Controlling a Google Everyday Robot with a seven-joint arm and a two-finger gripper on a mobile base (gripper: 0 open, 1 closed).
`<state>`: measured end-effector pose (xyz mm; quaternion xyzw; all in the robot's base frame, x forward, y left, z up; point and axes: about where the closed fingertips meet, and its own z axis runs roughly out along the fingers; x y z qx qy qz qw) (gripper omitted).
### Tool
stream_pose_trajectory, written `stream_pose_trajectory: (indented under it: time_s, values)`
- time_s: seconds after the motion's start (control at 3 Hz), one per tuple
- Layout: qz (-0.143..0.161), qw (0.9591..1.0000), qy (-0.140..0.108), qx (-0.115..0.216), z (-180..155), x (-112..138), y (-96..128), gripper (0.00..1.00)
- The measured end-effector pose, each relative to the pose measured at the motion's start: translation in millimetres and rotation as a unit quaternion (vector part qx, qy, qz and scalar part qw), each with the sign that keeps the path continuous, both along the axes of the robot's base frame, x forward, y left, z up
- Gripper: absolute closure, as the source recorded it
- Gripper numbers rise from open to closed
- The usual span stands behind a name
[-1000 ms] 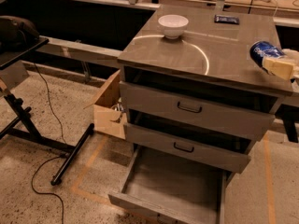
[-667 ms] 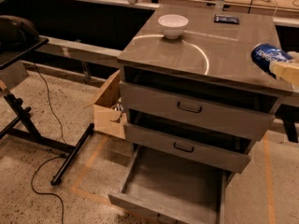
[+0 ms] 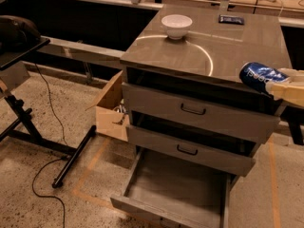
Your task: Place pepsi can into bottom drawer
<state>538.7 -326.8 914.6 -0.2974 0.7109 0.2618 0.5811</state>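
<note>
The blue pepsi can (image 3: 259,77) lies on its side in my gripper (image 3: 275,82) at the right edge of the view, level with the front right corner of the cabinet top (image 3: 213,46). The gripper's cream fingers (image 3: 289,90) are shut on the can's right end. The bottom drawer (image 3: 175,189) is pulled out below, its grey floor bare. The can is above and to the right of that drawer.
A white bowl (image 3: 176,25) and a flat dark packet (image 3: 231,19) sit on the cabinet top. The two upper drawers (image 3: 194,110) stand slightly ajar. A cardboard box (image 3: 111,110) sits left of the cabinet. A black stand (image 3: 28,122) and cable are on the floor at left.
My gripper with the pepsi can has moved left, from over the cabinet's right edge toward its front right corner.
</note>
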Motion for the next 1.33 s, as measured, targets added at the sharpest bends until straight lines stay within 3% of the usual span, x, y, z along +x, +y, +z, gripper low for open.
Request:
stream_pose_trajectory:
  time_s: [0.33,0.67,1.0,1.33]
  values:
    - [0.0,1.0,0.0,0.0,0.0,0.0,0.1,1.0]
    - [0.03,0.9991,0.03,0.0,-15.6,-23.2,22.6,1.0]
    - [0.075,0.9943,0.074,0.016,-41.0,-72.5,61.7,1.0]
    - [0.099,0.9881,0.112,0.034,-69.3,-113.5,94.9,1.0]
